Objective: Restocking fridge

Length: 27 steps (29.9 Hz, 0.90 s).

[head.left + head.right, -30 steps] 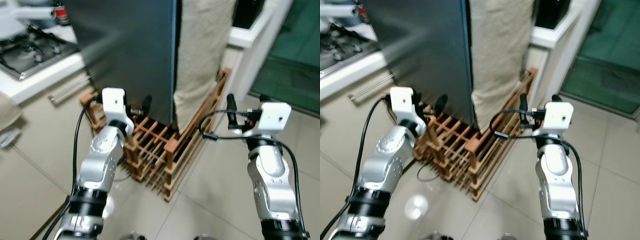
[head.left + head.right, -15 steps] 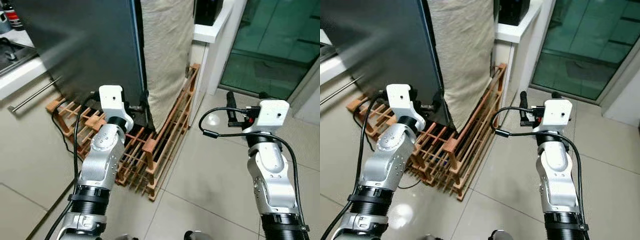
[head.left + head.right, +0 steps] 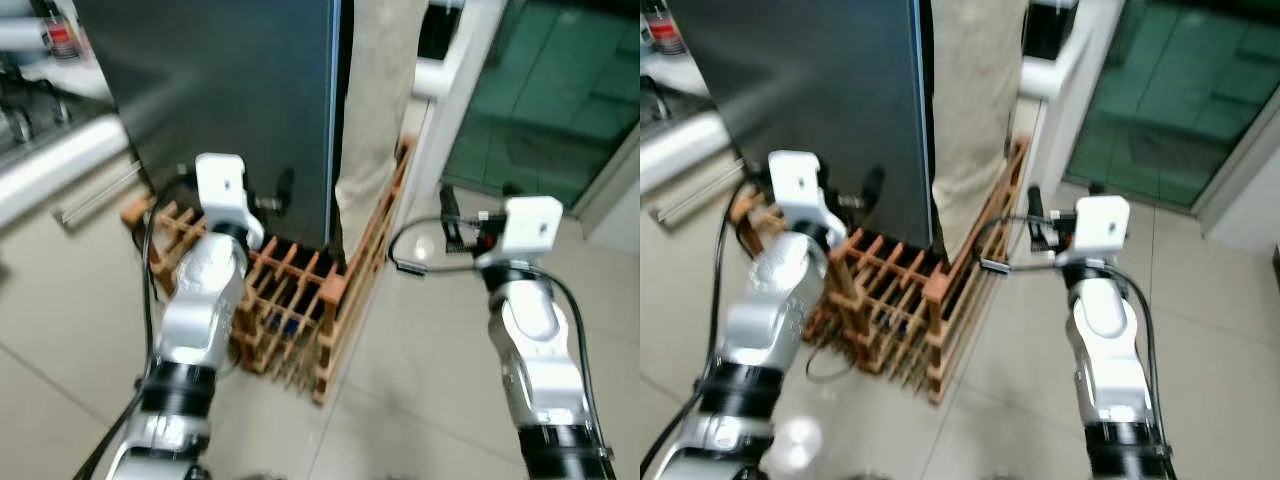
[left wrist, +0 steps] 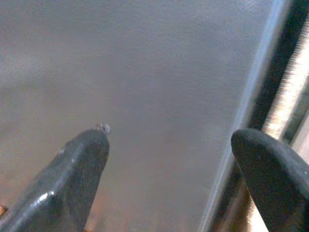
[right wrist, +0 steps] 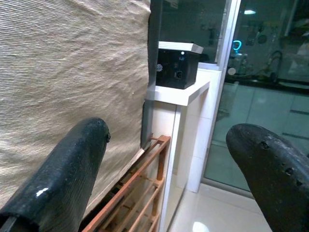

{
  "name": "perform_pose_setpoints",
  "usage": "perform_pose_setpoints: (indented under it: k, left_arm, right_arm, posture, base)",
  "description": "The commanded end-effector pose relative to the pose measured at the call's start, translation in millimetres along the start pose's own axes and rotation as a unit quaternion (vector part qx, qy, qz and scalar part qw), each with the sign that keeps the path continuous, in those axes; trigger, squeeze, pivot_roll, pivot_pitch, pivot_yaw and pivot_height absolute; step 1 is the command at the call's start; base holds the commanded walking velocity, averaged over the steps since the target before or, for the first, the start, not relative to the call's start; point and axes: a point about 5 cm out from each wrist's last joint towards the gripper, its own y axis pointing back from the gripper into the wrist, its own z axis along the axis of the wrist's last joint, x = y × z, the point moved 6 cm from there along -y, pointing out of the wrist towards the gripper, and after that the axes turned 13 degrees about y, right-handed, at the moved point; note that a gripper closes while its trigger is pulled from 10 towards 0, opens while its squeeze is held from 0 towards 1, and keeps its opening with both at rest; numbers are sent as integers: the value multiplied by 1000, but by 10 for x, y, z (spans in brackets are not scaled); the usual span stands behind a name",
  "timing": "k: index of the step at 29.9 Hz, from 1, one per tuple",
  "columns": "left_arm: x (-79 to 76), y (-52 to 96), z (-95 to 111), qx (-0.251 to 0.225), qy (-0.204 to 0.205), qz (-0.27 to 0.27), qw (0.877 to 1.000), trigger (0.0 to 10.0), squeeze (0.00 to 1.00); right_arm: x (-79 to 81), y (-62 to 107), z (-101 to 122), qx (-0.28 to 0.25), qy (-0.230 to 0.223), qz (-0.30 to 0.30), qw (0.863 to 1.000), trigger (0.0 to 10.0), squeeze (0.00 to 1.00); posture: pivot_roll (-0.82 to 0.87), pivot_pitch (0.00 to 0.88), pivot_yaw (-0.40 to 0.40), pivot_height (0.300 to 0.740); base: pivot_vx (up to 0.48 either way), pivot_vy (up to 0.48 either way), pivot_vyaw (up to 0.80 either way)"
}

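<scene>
The fridge (image 3: pixel 230 90) is a tall dark grey box with its door closed, and a beige cloth (image 3: pixel 375 100) hangs down its right side. My left gripper (image 3: pixel 275 195) is raised close to the door's lower front, near the door's right edge. In the left wrist view the left gripper (image 4: pixel 169 140) is open on the bare grey door, holding nothing. My right gripper (image 3: pixel 475 197) is held up to the right of the cloth. The right gripper (image 5: pixel 166 133) is open and empty, facing the cloth and a white ledge.
A wooden slatted rack (image 3: pixel 300 300) lies on the tiled floor around the fridge's base. A white ledge (image 3: pixel 450 70) with a black box (image 5: pixel 177 65) stands right of the fridge, with green glass doors (image 3: pixel 560 90) beyond. A counter (image 3: pixel 50 150) and bottle (image 3: pixel 60 35) are at the left.
The whole picture has swung sideways and is blurred, so the camera moved. Both arms keep the same raised pose with their fingers apart.
</scene>
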Motion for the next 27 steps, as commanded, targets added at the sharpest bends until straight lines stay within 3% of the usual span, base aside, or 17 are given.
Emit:
perform_pose_setpoints:
  k: [1,13,22,27]
  left_arm:
    - [-63,-27,9,1,-3,-9,1000,10000,0]
    - [-65,-29,3,3,0,-9,1000,10000,0]
    - [-174,-29,64,-8,14,-18,1000,10000,0]
    - [-303,-120,46,-6,28,-30,999,10000,0]
  right_arm:
    - [-32,-4,28,-6,6,-3,1000,10000,0]
    - [-47,40,-26,6,7,-6,1000,10000,0]
    - [-54,40,-6,-1,8,-10,1000,10000,0]
    - [-37,41,-9,0,8,-8,1000,10000,0]
  posture:
    - [-104,18,20,740]
    - [-109,21,31,740]
    - [-106,27,29,740]
    - [-108,27,30,740]
  base:
    - [0,0,0]
    - [0,0,-636]
    - [0,0,0]
    - [0,0,0]
